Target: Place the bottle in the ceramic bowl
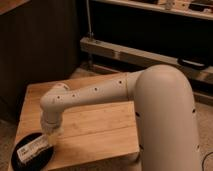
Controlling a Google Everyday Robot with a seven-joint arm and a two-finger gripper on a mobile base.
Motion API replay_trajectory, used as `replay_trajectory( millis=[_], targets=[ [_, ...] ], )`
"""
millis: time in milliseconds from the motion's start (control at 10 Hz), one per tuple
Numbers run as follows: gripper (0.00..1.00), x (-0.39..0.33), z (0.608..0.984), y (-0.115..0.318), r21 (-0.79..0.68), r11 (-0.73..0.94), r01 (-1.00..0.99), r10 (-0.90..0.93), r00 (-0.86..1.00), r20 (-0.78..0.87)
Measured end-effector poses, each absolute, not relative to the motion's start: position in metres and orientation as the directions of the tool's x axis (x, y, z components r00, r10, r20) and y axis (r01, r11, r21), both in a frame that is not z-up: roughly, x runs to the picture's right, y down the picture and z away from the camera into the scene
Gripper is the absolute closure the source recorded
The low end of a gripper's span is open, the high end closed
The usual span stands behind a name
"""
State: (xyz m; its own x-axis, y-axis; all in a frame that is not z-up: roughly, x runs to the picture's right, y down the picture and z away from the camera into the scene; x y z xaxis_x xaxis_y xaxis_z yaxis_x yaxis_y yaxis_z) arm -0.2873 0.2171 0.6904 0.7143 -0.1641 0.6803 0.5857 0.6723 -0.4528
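Observation:
The ceramic bowl (43, 159) is black and shallow and sits at the front left corner of the wooden table (100, 122). The white bottle (32, 149) lies on its side inside the bowl, label up, its right end under the gripper. My gripper (49, 137) hangs at a tilt from the white wrist (52, 117), over the bowl's right edge and at the bottle's end. The wrist housing hides how the gripper meets the bottle.
My thick white arm (165, 115) fills the right foreground and reaches left across the table. A dark cabinet (35, 45) stands behind on the left, and a metal shelf rail (150, 55) runs along the back. Floor lies past the table's edges.

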Motion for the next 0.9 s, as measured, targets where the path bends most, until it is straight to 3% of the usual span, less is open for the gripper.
replay_trajectory(
  millis=[600, 900],
  targets=[
    [0.23, -0.2899, 0.6912, 0.2237, -0.456, 0.665, 0.591, -0.174, 0.717, 0.675],
    [0.2, -0.291, 0.6917, 0.2259, -0.45, 0.663, 0.598, -0.191, 0.717, 0.67]
  ],
)
